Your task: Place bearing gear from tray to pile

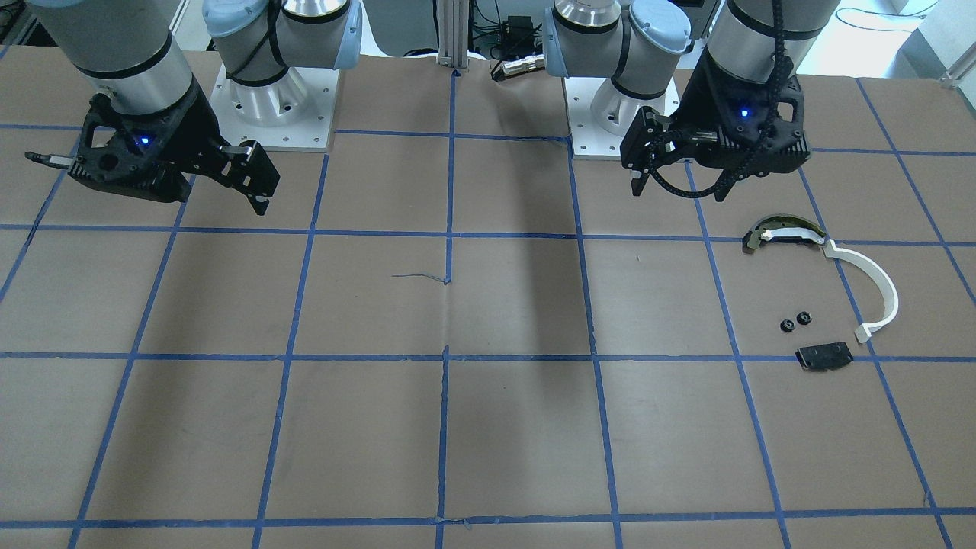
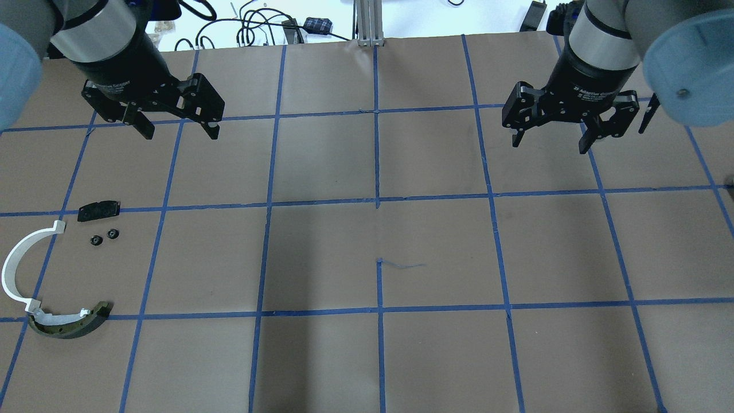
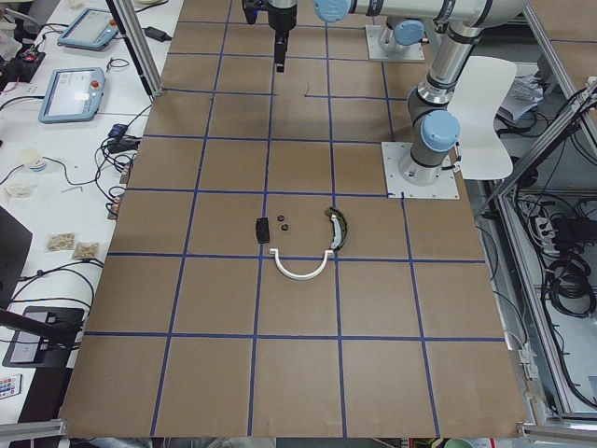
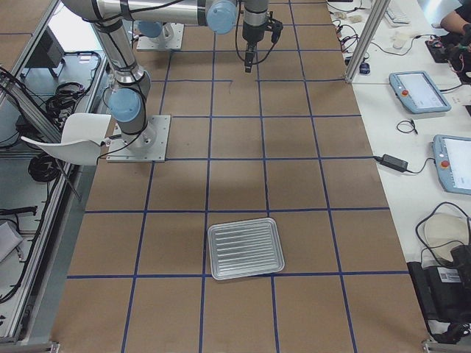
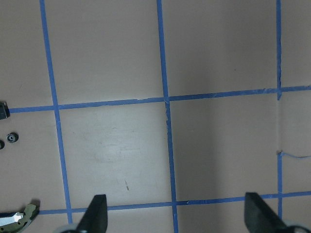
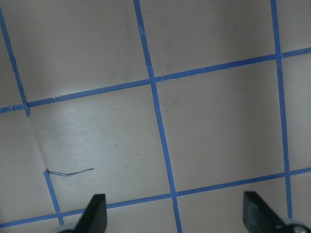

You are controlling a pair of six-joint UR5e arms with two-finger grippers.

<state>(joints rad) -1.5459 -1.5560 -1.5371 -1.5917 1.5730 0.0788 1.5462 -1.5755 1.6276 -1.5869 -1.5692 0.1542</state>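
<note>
The pile lies on the table's left side: a thin white curved strip (image 2: 17, 269), a dark-and-tan arched piece (image 2: 71, 322), a flat black plate (image 2: 98, 210) and two small black bearing gears (image 2: 104, 237), also in the front view (image 1: 795, 322). The ribbed metal tray (image 4: 245, 248) shows only in the exterior right view, and I see nothing in it. My left gripper (image 2: 180, 133) hangs open and empty above the table, beyond the pile. My right gripper (image 2: 550, 143) hangs open and empty on the far right. The left wrist view shows two gears (image 5: 10, 139) at its left edge.
The table is brown paper with a blue tape grid (image 2: 377, 203). The arm bases (image 1: 271, 114) stand at the robot's edge. Cables and a post (image 2: 367, 23) line the far edge. Tablets (image 4: 419, 92) lie on the side bench.
</note>
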